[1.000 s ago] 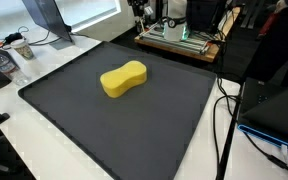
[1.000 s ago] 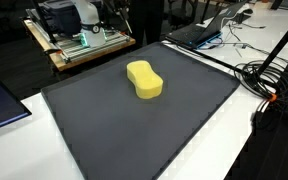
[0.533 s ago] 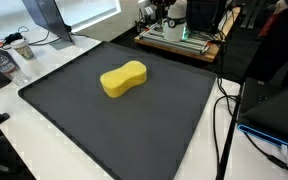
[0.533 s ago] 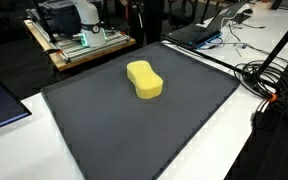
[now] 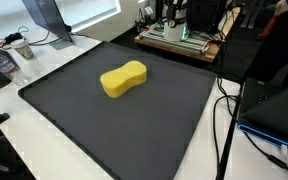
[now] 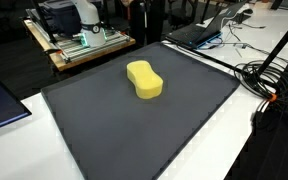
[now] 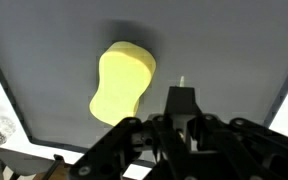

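Since the earlier frames the gripper has moved clearly to the side and turned, while the sponge [image 6: 144, 80] lies in the same place. Seen from the wrist, the gripper [image 7: 181, 98] has its jaws nearly together, and they hold a thin thing. It hangs above the mat [image 7: 224, 50] and touches only the thing it holds. The yellow sponge [image 7: 122, 83] is to the left of the jaws in the wrist view, near them but clearly apart. It lies flat on the mat with its long side running away from the camera. The dark mat spreads under the jaws to all sides and rests on a white table [image 5: 54, 55]. Beyond the mat, far from the jaws, a wooden rack [image 5: 179, 40] with equipment stands at one edge, and black cables [image 6: 269, 80] lie at another.
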Robot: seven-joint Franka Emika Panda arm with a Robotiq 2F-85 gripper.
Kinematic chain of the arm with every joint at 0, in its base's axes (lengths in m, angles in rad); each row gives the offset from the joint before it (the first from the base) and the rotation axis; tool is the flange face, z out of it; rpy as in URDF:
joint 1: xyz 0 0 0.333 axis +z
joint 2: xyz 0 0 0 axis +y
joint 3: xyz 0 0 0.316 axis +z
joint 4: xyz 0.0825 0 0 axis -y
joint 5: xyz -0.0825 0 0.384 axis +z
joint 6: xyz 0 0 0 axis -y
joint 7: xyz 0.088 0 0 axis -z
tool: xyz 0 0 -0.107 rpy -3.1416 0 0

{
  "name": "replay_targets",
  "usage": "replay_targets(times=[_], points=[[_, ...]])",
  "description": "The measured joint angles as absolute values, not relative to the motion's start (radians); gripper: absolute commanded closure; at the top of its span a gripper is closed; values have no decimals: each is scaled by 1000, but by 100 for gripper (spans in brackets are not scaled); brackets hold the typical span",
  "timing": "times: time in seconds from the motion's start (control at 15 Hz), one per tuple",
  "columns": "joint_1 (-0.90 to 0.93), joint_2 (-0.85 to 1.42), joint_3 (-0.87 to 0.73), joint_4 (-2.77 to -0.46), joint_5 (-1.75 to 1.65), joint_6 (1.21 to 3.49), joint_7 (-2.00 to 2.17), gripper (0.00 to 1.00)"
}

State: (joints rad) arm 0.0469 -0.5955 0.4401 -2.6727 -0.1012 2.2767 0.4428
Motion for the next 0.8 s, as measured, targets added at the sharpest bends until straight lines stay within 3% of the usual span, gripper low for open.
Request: replay_targets(times=[0.27,0.33,0.8], points=[[53,-593,425,-2674,-101,2277,441,84],[53,-593,425,-2674,-101,2277,441,96],[46,-539,465,-2611,-149,2272,516,96]])
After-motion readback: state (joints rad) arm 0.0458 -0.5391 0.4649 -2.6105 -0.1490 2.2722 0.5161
